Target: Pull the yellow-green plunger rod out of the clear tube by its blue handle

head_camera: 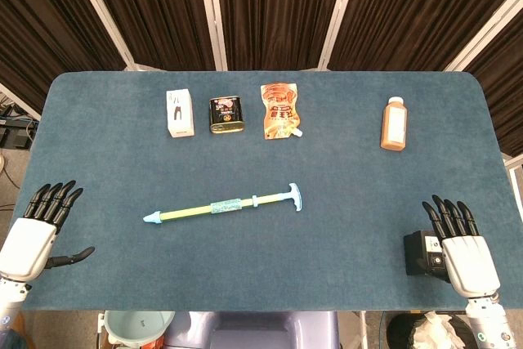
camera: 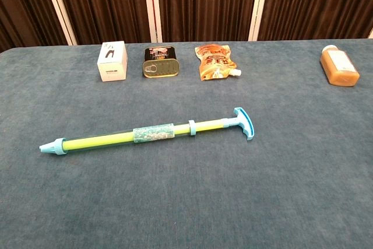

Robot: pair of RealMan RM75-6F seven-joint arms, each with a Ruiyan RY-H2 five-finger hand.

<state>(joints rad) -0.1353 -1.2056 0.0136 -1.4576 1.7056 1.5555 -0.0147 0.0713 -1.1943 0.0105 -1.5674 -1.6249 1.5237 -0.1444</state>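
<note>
The tube lies on the tabletop, rod in; left robot hand and right robot hand rest empty, fingers apart.

No legible text on any package

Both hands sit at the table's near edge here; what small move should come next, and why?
Probably the right hand should reach toward the blue handle, since that end points its way. Both hands are open and hold nothing; the left hand could then steady the clear tube.
</note>
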